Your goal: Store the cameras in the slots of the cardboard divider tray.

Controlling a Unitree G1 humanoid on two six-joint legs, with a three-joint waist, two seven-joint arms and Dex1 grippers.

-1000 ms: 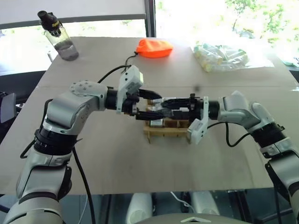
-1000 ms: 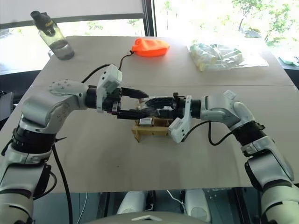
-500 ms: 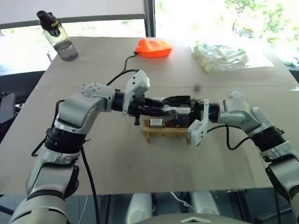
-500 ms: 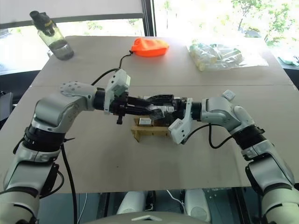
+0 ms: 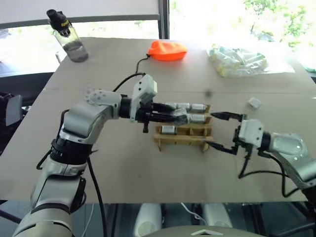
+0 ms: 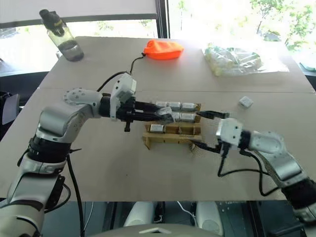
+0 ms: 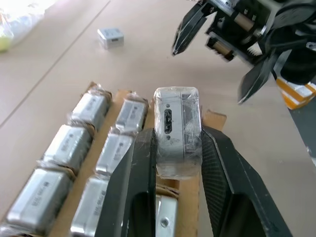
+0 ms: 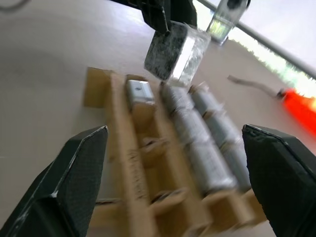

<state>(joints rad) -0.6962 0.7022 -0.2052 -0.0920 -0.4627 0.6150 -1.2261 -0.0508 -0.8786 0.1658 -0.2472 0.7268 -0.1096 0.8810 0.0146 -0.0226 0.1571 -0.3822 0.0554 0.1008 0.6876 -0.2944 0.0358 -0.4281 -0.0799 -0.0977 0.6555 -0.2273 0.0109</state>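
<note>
Left hand [image 7: 177, 148] with camera [image 7: 176, 129] over tan table [image 5: 123, 168]

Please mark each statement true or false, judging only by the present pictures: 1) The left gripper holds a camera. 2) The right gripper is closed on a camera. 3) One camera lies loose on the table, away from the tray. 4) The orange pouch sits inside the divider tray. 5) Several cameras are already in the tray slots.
1) True: the left gripper is shut on a camera above the cardboard divider tray.
2) False: the right gripper is open and holds nothing, beside the tray's end.
3) True: a loose camera lies on the table, apart from the tray.
4) False: the orange pouch lies on the far part of the table, well away from the tray.
5) True: stored cameras fill several slots.
</note>
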